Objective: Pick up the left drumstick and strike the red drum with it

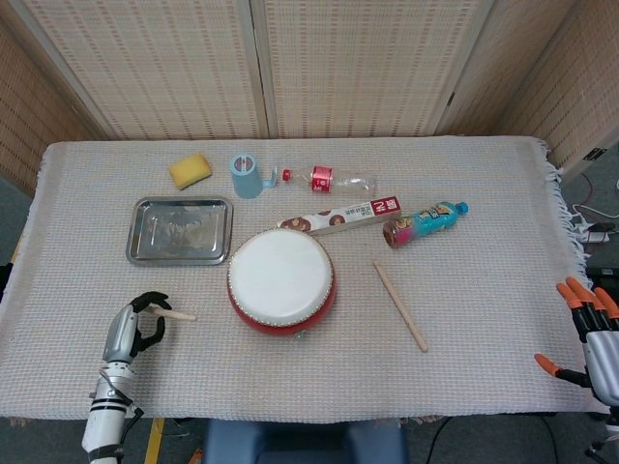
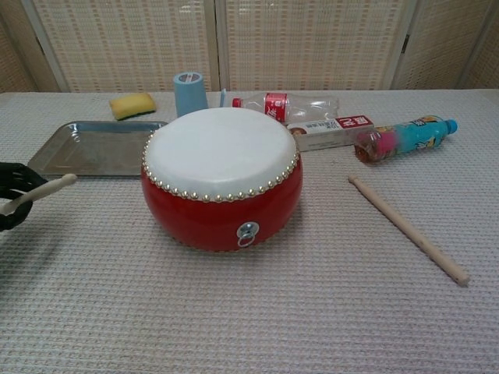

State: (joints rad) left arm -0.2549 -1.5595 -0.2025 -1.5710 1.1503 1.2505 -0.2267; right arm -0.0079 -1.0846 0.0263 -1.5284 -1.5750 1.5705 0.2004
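Note:
The red drum [image 1: 281,280] with its white skin stands mid-table [image 2: 221,175]. My left hand [image 1: 135,324] hovers left of it and grips the left drumstick [image 1: 174,314], whose tip points toward the drum. In the chest view that hand [image 2: 11,195] shows at the left edge, the drumstick [image 2: 39,192] raised off the cloth. A second drumstick [image 1: 400,305] lies on the cloth right of the drum [image 2: 407,227]. My right hand [image 1: 590,333] is at the far right edge, fingers spread and holding nothing.
A metal tray [image 1: 180,230] sits behind my left hand. Behind the drum lie a yellow sponge [image 1: 191,171], a blue cup [image 1: 246,175], a clear bottle [image 1: 329,179], a long box [image 1: 340,217] and a colourful bottle [image 1: 424,222].

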